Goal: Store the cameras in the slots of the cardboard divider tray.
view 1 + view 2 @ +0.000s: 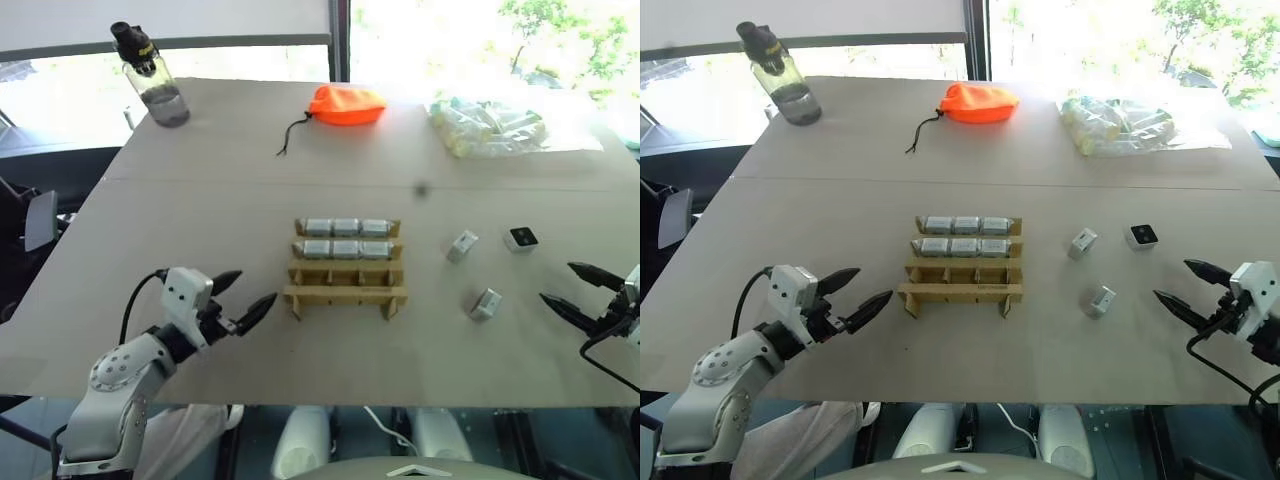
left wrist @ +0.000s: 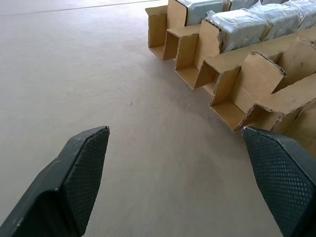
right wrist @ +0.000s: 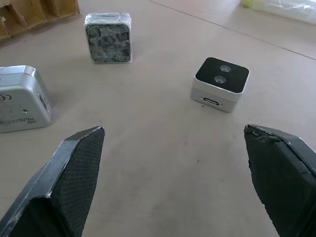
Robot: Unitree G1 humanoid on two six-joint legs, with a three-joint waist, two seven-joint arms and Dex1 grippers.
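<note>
Water bottle [image 1: 150, 75] stands at the far-left corner of the counter [image 1: 200, 220], well clear of the work. The left gripper [image 1: 243, 297] hovers near-left, jaws wide open and empty, aimed at the left end of the cardboard divider tray [image 1: 345, 290], just beside it but not touching.

Tray sits mid-counter. Its two far rows are each filled w/ three wrapped cameras [image 1: 345, 226]; the one near row looks empty, though slats partly hide the slot floors. Orange pouch [image 1: 346, 104] lies far-centre.

Right of the tray, three loose cameras: one tilted [image 1: 462, 245], one near [image 1: 485, 303], and one lens-up [image 1: 521, 238] further right. Clear bag of tubes [image 1: 487, 125] lies far-right. The right gripper [image 1: 583, 291] hovers near the right edge, jaws wide open, empty, facing the loose three.

Risks: tray is light cardboard, so a nudge from the left jaws, or a camera pushed in off-line, could slide or tip it. Small, smooth blocks may skid or twist when pinched. The near one sits well in from the near edge.

Room: open counter all round the three; approach from the right is free. Left side is clear too.
</note>
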